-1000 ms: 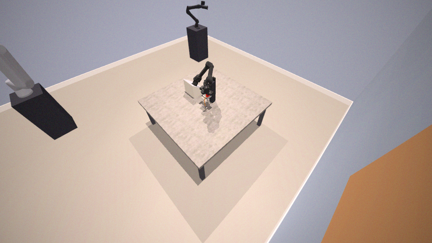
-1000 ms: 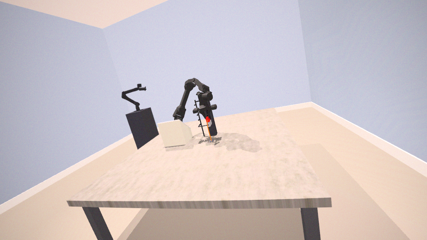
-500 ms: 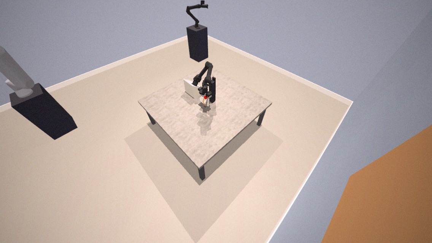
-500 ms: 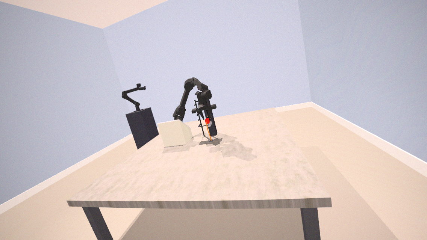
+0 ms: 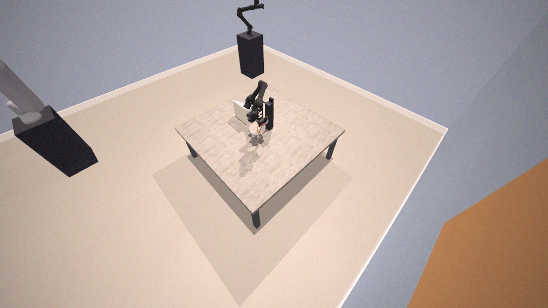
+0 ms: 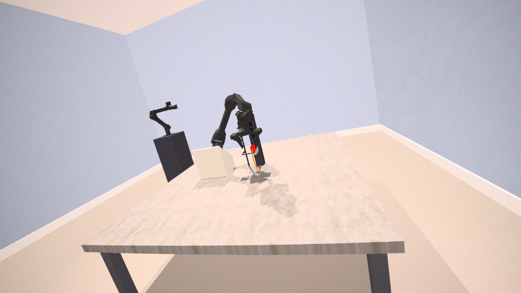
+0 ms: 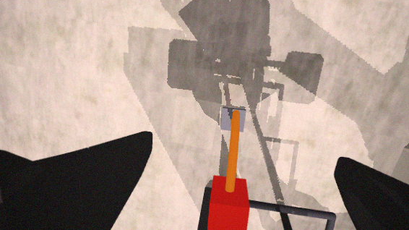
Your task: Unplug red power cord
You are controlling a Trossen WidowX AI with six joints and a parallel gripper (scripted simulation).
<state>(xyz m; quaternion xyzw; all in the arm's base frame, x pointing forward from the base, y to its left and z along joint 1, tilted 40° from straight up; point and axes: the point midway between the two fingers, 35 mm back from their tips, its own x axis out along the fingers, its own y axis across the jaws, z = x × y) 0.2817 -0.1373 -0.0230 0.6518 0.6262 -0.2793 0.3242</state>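
My gripper point(image 7: 242, 152) is open, its two black fingers wide apart in the wrist view. The red plug point(image 7: 229, 205) point(image 6: 253, 147) is between and below them, with a gap to each visible finger part; its lower part is cut off in the wrist view. An orange cord point(image 7: 234, 151) point(image 6: 254, 160) runs from the plug down to a small grey-blue square point(image 7: 225, 124) on the table. The black power strip point(image 6: 260, 156) point(image 5: 270, 115) stands upright right behind the plug. Whether the plug's prongs are in or out of the strip is hidden.
A thin black wire frame point(image 7: 296, 208) stands close beside the plug. A cream block point(image 6: 211, 163) point(image 5: 239, 112) stands on the table point(image 6: 238, 224) point(image 5: 258, 183), left of the strip. Another black arm on a dark pedestal point(image 5: 251, 56) point(image 6: 172, 155) is beyond the table.
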